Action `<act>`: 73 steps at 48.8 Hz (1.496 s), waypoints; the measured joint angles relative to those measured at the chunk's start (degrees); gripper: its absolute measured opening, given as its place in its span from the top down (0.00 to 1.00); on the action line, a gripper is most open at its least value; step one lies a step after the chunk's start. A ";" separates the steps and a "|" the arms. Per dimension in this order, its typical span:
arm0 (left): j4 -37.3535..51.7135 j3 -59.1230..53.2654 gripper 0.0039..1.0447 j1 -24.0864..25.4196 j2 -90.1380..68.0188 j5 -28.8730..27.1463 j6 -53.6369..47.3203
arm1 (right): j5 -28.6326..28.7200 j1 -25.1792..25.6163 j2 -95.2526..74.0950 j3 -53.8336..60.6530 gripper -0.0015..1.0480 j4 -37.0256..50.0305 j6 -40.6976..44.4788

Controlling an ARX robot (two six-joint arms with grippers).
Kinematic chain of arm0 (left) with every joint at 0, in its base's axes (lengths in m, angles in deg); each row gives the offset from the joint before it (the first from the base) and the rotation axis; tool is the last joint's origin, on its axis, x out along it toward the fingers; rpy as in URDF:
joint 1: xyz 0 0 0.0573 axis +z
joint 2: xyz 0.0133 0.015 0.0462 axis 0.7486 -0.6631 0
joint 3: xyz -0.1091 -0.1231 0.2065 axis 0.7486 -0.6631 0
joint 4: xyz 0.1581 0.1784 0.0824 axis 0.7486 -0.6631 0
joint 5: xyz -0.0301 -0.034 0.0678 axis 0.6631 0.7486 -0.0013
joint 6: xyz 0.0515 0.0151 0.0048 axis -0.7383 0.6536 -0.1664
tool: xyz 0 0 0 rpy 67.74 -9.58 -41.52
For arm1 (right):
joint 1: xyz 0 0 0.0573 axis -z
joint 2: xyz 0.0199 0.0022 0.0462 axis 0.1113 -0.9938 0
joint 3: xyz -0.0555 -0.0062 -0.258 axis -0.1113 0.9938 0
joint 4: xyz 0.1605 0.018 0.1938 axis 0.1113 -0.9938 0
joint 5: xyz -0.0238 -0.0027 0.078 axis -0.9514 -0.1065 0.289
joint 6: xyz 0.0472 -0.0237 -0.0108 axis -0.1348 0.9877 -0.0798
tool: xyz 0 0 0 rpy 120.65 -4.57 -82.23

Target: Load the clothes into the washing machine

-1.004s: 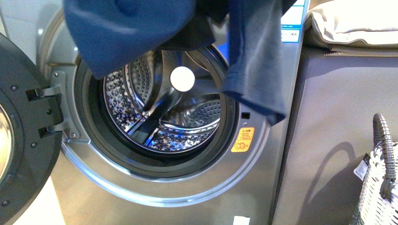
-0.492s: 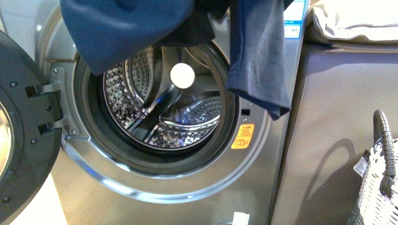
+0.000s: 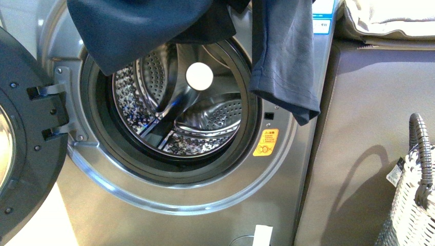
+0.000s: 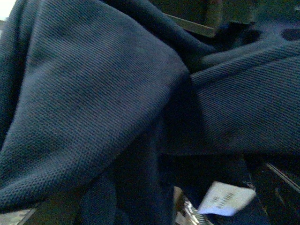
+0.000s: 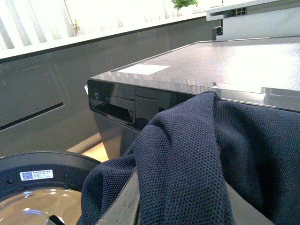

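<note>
Now, main risk: the clothes (image 3: 138, 31) hang high across the top of the washing machine (image 3: 179, 200), in front of the mouth and not through it. If I let go here, I judge they would slide down the front panel to the floor.
Second risk: the right-hand flap (image 3: 284, 61) hangs outside the dark rim (image 3: 97, 128), its low corner near the yellow sticker (image 3: 265, 142). Pushed forward as it is, I expect it would catch on the rim and stay out.
Third risk: the open door (image 3: 31, 154) and its hinge (image 3: 48, 110) stand close on the left. A wide swing of my left arm could knock them.
Drum: the drum (image 3: 154, 87) is empty, as far as I can see.
Left gripper: hidden. Its wrist view is filled with navy weave and a white label (image 4: 225, 199), so I can't say how the jaws stand or what they hold.
Right gripper: its jaws are out of sight in its wrist view, so I can't tell.
Garment to grippers: it fills the left wrist view and the lower part of the right one, so I judge both hands are up inside the bundle, above the mouth.
</note>
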 joint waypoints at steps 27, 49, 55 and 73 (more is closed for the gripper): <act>8.70 -11.19 0.06 9.79 10.01 8.50 -0.92 | -0.04 0.02 0.00 0.00 0.79 0.00 0.00; 8.50 -2.05 0.06 10.86 -4.52 13.22 0.81 | -0.02 0.02 0.00 0.00 0.79 0.00 0.00; 8.57 0.61 0.06 8.07 -7.43 13.55 0.44 | -0.04 0.02 0.00 0.00 0.79 0.00 0.00; 11.78 3.67 0.06 0.63 -8.79 15.15 0.90 | -0.02 0.02 0.00 0.00 0.79 0.00 0.00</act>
